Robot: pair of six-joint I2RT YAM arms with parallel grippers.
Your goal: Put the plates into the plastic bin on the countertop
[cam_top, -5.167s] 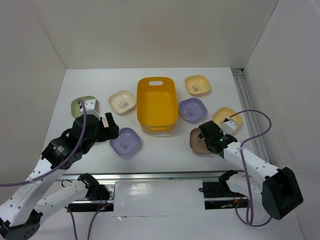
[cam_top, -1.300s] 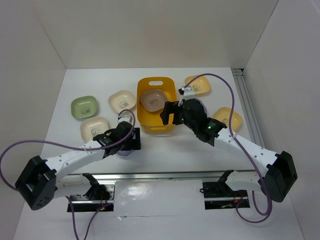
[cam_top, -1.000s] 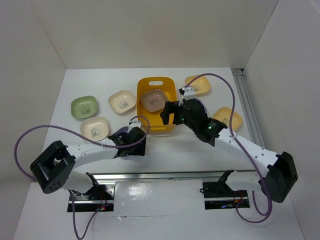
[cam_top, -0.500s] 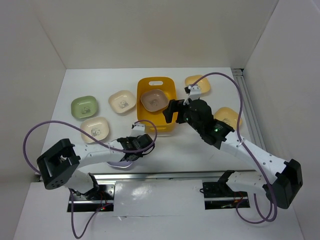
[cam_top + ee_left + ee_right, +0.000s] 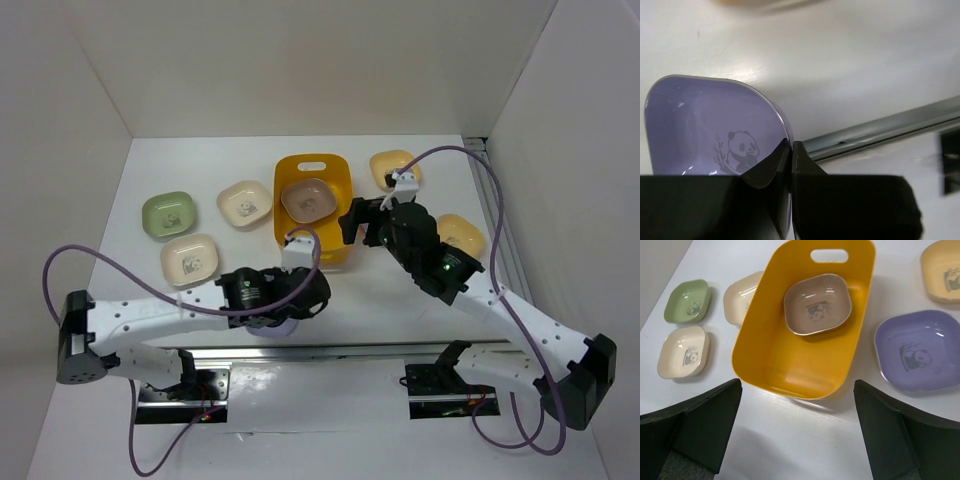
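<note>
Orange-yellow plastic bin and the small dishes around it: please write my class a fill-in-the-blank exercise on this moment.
1. The one shallow dish lying inside the orange-yellow plastic bin is ____ in colour.
2. The left gripper is shut on the rim of a ____ panda-motif dish.
3. The right gripper is ____ and holds nothing.
4. In the right wrist view, the pale green dish lies to the ____ of the bin.

Missing words: brown; lilac; open; left.
</note>
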